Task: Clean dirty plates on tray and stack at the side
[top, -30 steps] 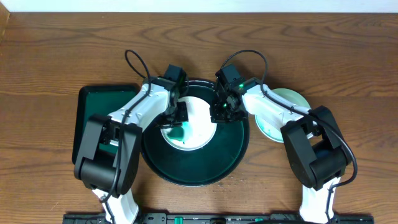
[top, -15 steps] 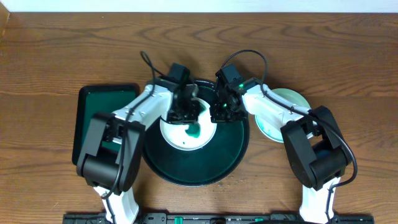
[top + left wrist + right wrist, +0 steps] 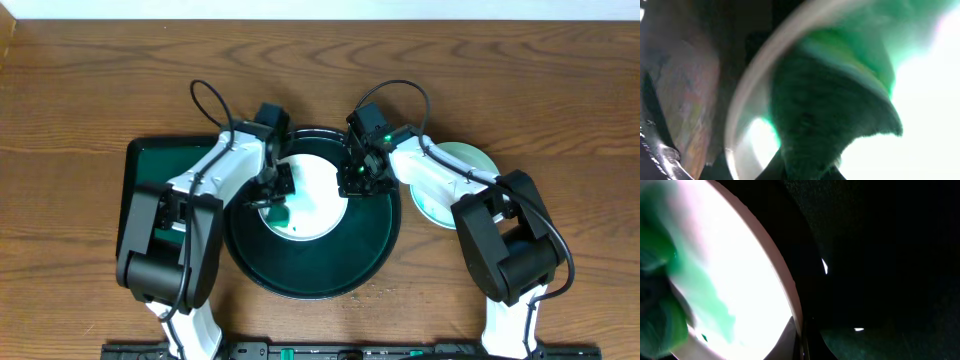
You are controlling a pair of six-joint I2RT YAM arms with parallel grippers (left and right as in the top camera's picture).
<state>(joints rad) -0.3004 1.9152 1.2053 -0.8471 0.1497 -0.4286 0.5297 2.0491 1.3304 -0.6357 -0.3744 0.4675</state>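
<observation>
A white plate [image 3: 315, 205] with teal-green smears lies on the large round black-green tray [image 3: 320, 270]. My left gripper [image 3: 277, 188] is shut on a dark green cloth [image 3: 830, 125] and presses it on the plate's left part; the cloth also shows in the overhead view [image 3: 279, 211]. My right gripper [image 3: 352, 182] is shut on the plate's right rim [image 3: 790, 305], one finger over it and one under. Two more plates [image 3: 465, 158] lie stacked on the table to the right of the tray, partly hidden by my right arm.
A rectangular dark green tray [image 3: 148, 180] lies on the wooden table just left of the round tray, partly under my left arm. Both arms reach over the round tray's far half.
My left gripper swept the cloth to the plate's middle, then back to its left side. The teal smear on the plate has shifted. The right gripper has not moved.
</observation>
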